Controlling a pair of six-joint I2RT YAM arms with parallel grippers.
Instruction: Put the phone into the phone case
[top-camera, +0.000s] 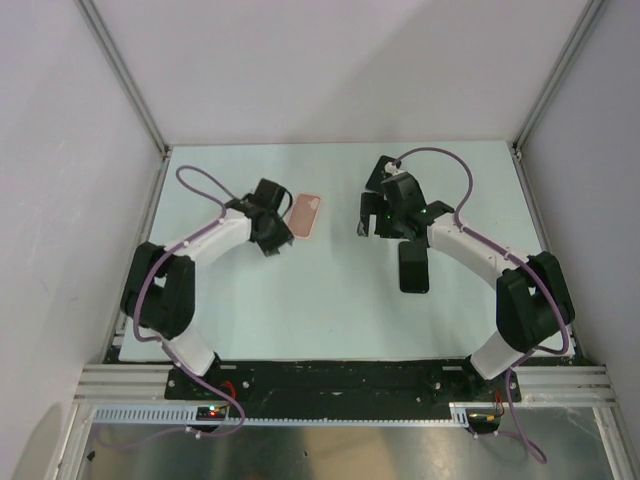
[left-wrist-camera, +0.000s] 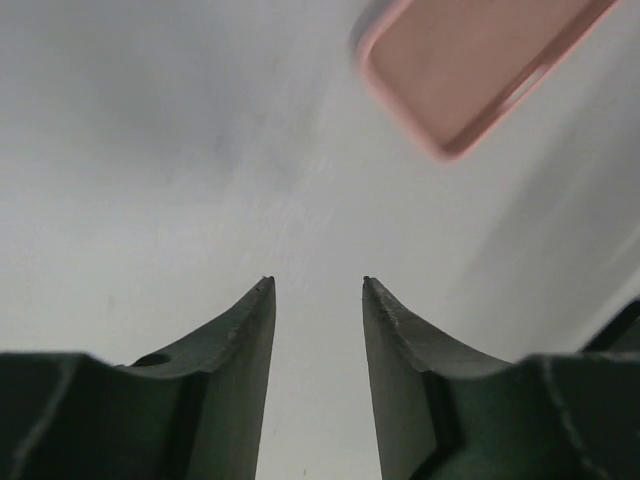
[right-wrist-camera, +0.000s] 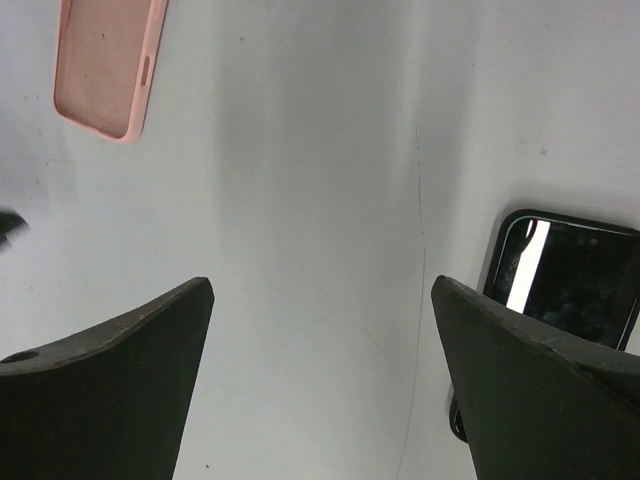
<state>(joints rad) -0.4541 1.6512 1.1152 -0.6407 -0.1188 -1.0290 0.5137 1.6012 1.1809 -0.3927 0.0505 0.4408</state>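
Phone (top-camera: 413, 268) is lying flat on the tabletop (top-camera: 330, 320), over on the right half. It's black with the glossy face up, and its far end is tucked under the wrist of the right arm (top-camera: 480, 255) in the top view. On the right wrist cam I get a large part of it, poking out past the right-hand finger, with a streak of glare across the glass.

The right claw (right-wrist-camera: 320, 285) hangs just beside the phone, spread really wide. There's nothing between the fingers, just bare tabletop below.

The pink phone case (top-camera: 303, 216) is well apart from the phone, on the left half, also lying flat. I honestly can't tell which face is up.

The left claw (left-wrist-camera: 315, 285) sits right next to the case on its left side. Its jaws are partway apart with a narrow gap and nothing in it. On the left wrist cam the case is a blurry pink shape ahead of the fingertips and off to the upper right, not touching them.
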